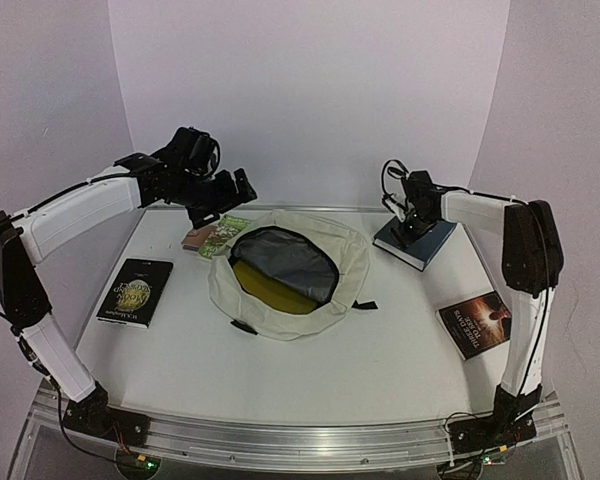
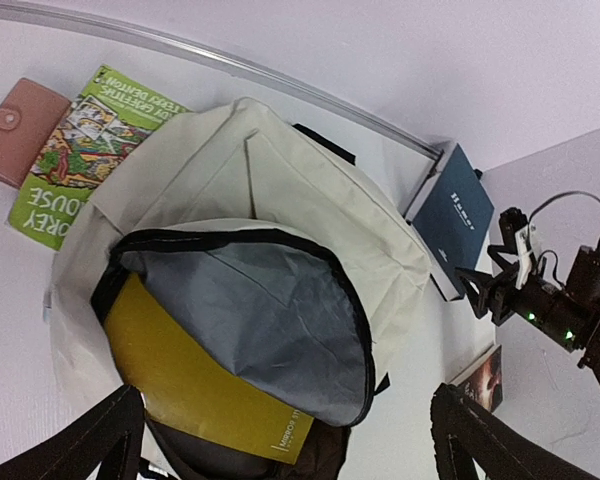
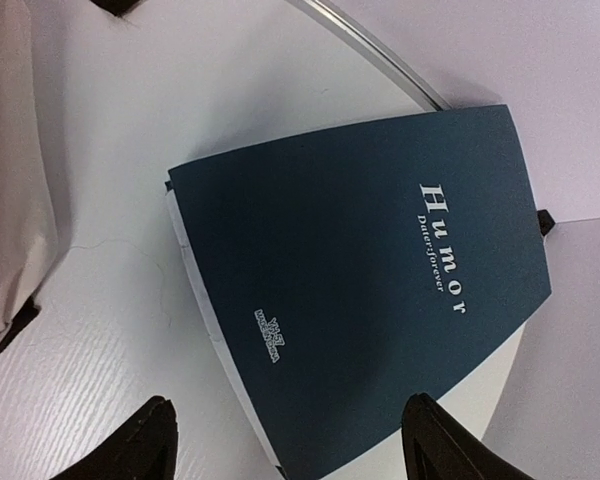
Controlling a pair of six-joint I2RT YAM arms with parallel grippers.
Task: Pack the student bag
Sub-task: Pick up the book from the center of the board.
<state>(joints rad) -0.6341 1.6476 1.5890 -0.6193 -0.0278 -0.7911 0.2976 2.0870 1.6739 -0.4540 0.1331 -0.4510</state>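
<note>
Both hang released: my left gripper point(image 1: 228, 200) above the open bag point(image 1: 352, 252) lying mid worktop point(image 1: 380, 350), my right gripper point(image 3: 290, 440) over the blue book point(image 3: 360, 290). Gripped near its edge, that book may tilt and slip short of the bag.

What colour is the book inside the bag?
The book is mustard yellow; the left wrist view shows it best.

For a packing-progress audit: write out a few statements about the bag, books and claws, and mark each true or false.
A yellow book lies inside the student bag. True.
The right claw is shut on the blue book. False: it hangs open over it.
The green book is in the bag. False: it lies outside, beside a pink wallet.
The left claw is open and empty. True.
</note>
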